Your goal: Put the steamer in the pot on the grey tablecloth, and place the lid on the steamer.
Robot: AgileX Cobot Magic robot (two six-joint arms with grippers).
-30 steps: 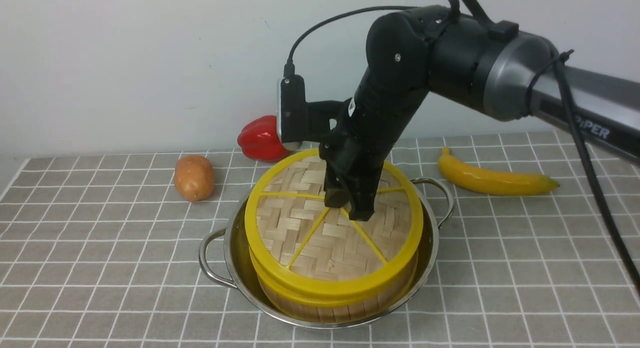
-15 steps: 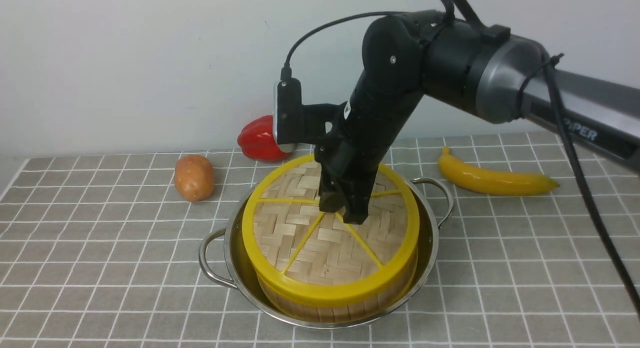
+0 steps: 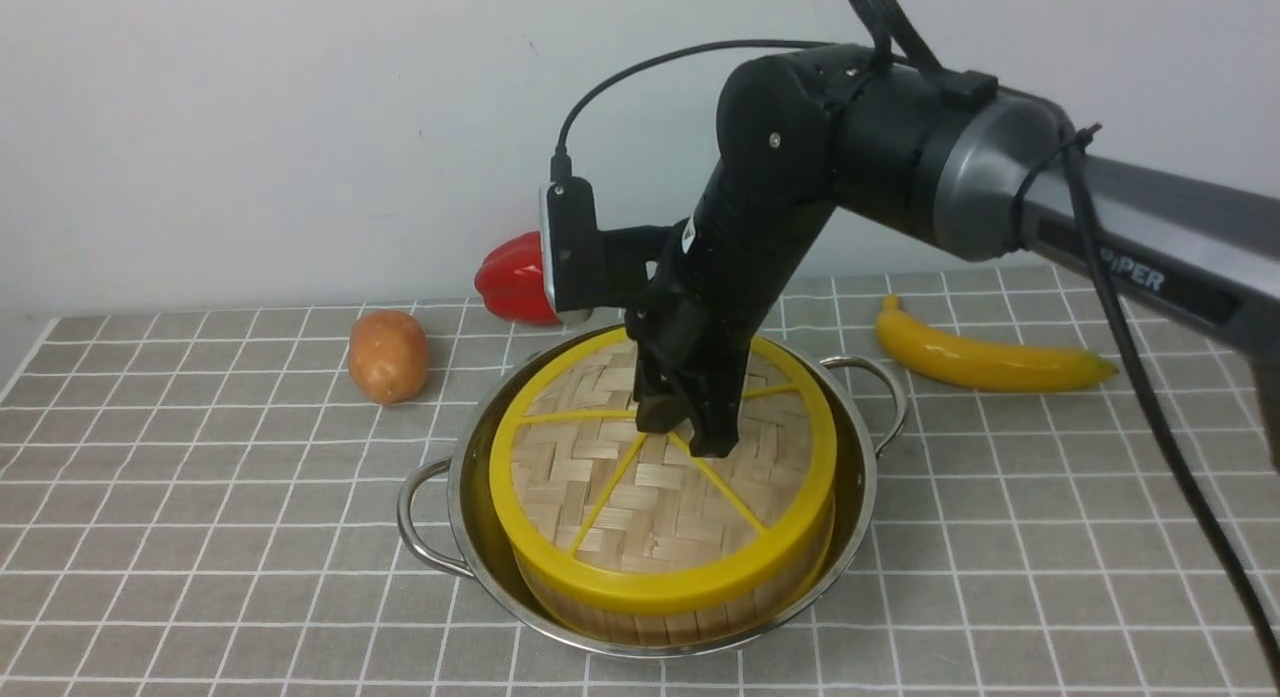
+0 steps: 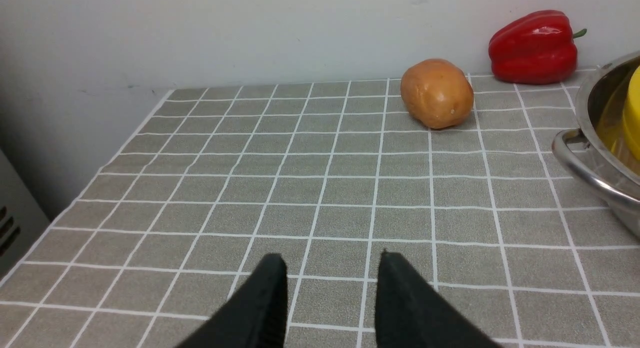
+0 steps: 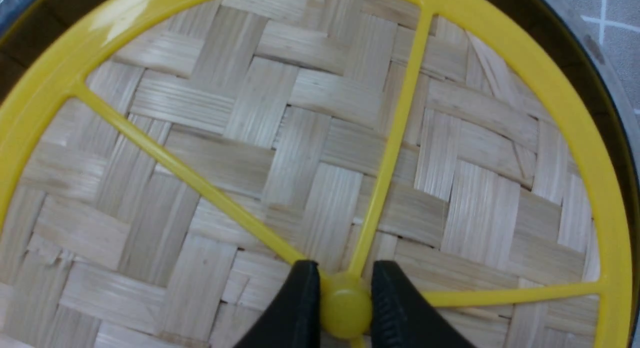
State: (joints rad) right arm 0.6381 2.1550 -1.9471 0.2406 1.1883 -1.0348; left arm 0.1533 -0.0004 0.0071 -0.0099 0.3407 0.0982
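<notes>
Atop steamer (image 3: 690,612), lid (image 3: 640,497), hub pinched by right pincer (image 3: 685,435)

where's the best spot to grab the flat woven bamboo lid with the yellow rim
Probably the small yellow knob at the centre of the flat woven bamboo lid with the yellow rim, taken from straight above. The lid lies flat on the bamboo steamer basket, and the right gripper already pinches that knob.

A potato (image 3: 388,356), a red bell pepper (image 3: 514,280) and a banana (image 3: 985,360) lie apart near the pale wall (image 3: 250,127).
</notes>
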